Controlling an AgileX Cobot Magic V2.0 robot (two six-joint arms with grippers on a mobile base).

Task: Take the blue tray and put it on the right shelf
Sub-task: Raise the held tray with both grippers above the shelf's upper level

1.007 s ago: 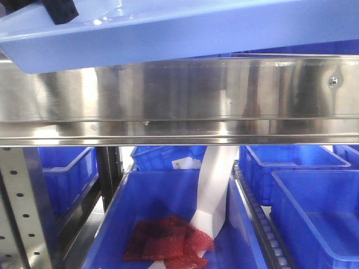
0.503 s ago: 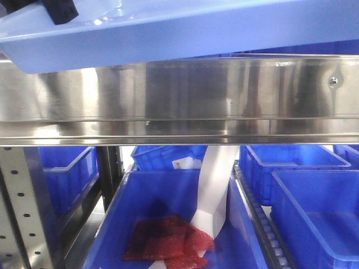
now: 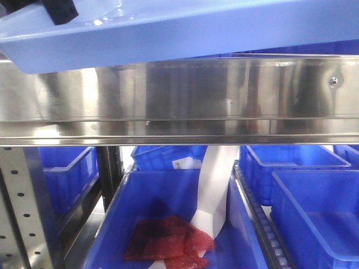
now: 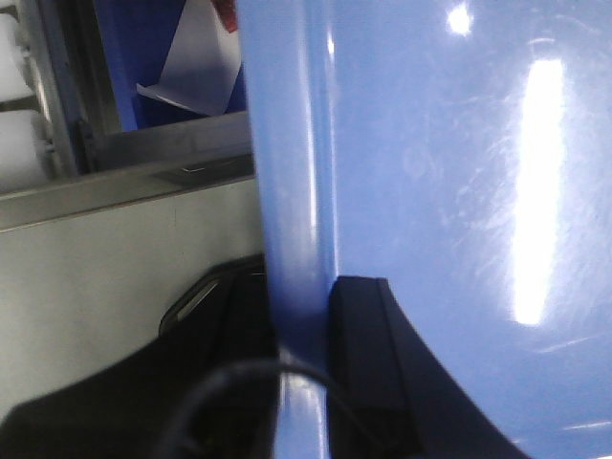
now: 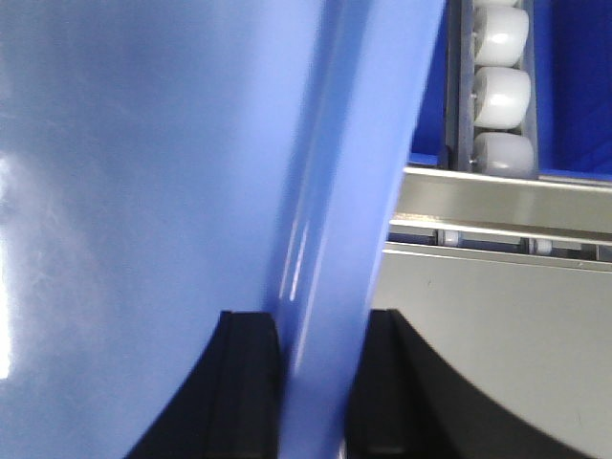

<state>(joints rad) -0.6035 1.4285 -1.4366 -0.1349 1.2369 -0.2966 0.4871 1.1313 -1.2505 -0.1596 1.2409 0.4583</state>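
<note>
The light blue tray (image 3: pixel 185 31) spans the top of the front view, tilted, its low left end just above the steel front rail of the right shelf (image 3: pixel 179 101). My left gripper (image 4: pixel 304 320) is shut on the tray's left rim (image 4: pixel 287 172), one black finger (image 4: pixel 368 335) inside and one outside; a finger also shows in the front view (image 3: pixel 60 11). My right gripper (image 5: pixel 320 363) is shut on the tray's right rim (image 5: pixel 335 191), with a black finger (image 5: pixel 251 373) on each side. The tray's floor fills much of both wrist views.
Below the rail stand several deeper dark blue bins; the middle bin (image 3: pixel 146 190) holds red bags (image 3: pixel 168 238) and a white sheet (image 3: pixel 216 188). A perforated upright (image 3: pixel 22 207) stands lower left. White rollers (image 5: pixel 502 96) and a roller track (image 3: pixel 263 224) run between the bins.
</note>
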